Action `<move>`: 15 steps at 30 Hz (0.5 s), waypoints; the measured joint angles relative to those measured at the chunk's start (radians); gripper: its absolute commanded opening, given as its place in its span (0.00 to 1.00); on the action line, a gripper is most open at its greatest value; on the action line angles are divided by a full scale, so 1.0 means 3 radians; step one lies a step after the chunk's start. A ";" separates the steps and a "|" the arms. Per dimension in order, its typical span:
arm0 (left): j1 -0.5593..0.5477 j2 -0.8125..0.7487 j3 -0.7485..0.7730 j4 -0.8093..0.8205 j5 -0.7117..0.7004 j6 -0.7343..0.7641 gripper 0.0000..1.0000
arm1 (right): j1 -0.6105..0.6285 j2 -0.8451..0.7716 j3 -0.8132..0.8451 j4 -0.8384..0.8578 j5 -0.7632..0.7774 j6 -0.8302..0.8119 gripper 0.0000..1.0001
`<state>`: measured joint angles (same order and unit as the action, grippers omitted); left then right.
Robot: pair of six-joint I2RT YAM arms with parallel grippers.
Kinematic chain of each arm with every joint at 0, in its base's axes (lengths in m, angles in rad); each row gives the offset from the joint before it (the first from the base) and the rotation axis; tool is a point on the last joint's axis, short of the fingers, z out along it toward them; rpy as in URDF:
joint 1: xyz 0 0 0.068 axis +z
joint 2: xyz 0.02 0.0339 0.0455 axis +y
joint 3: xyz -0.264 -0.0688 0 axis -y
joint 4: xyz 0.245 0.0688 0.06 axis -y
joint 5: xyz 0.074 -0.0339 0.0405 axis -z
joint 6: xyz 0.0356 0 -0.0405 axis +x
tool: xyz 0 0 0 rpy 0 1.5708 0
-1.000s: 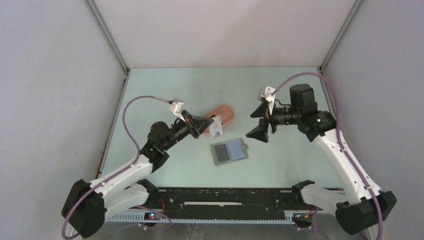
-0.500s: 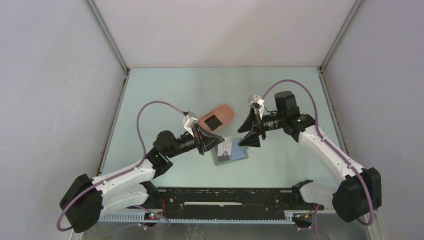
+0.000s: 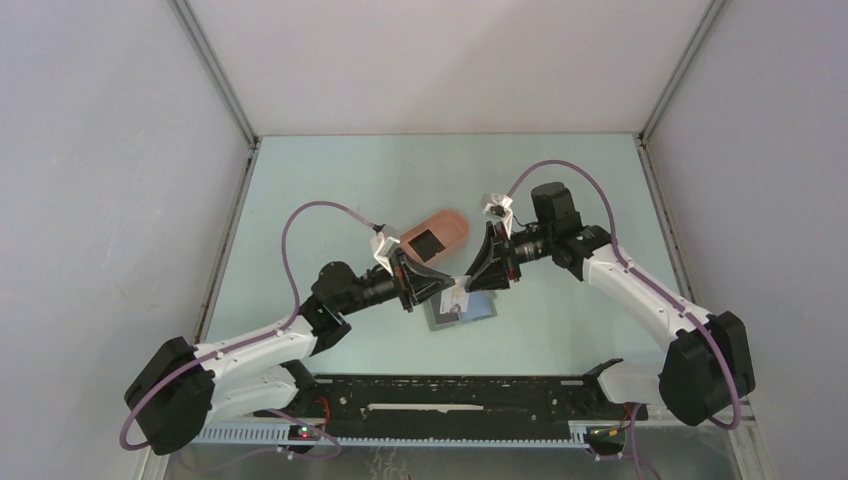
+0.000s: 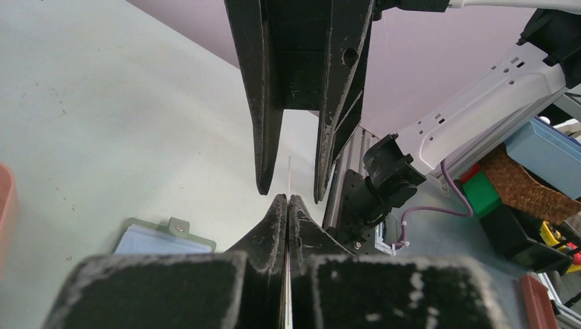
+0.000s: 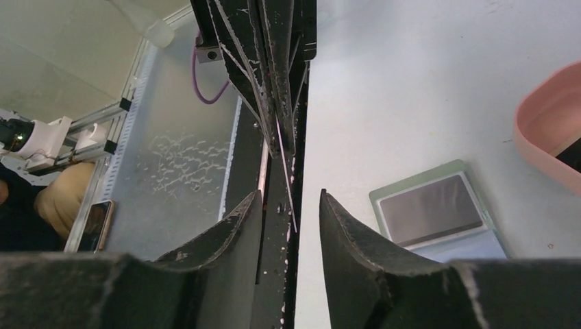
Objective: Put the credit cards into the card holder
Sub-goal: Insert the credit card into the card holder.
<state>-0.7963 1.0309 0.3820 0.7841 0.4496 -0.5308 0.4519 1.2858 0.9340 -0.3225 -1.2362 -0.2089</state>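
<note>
Pale surface (image 3: pixel 330 190), open card holder (image 3: pixel 480 308); wrist views alone show the left claw (image 4: pixel 288 200) pinching a credit card (image 4: pixel 289 175) edge-on inside the wide right claw (image 5: pixel 291 199). The pink tray (image 3: pixel 455 220) holds a dark square (image 3: pixel 428 243).

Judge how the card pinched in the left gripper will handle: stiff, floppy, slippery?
Probably stiff: the card shows edge-on as a straight line beyond the left gripper. Likely light, being so thin. Held at one end, it may pivot if the open right gripper nudges it.

a robot lab: plain panel walls (image 3: pixel 100 150), metal frame posts (image 3: pixel 213 68), purple cables (image 3: pixel 321 205).
</note>
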 measured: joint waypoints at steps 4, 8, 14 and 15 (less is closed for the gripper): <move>0.0000 0.0034 0.0000 0.0052 0.0009 -0.0001 0.00 | 0.0003 0.0019 0.0000 0.0069 -0.0071 0.0058 0.26; 0.0000 0.0060 0.0000 0.0078 0.0014 -0.0004 0.04 | 0.0005 0.0079 0.0000 0.0116 -0.0181 0.0114 0.02; -0.0006 0.0032 -0.0034 0.0097 -0.0094 -0.0011 0.42 | 0.0013 0.0114 0.0003 0.0055 -0.0240 -0.0047 0.00; -0.0006 -0.0005 -0.0060 0.0083 -0.0132 0.0005 0.49 | 0.0023 0.0114 0.0003 -0.0017 -0.0207 -0.0139 0.00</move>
<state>-0.7982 1.0294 0.3641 0.8089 0.4099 -0.5293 0.4587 1.3201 0.9348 -0.3275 -1.2984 -0.2504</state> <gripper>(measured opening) 0.305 0.008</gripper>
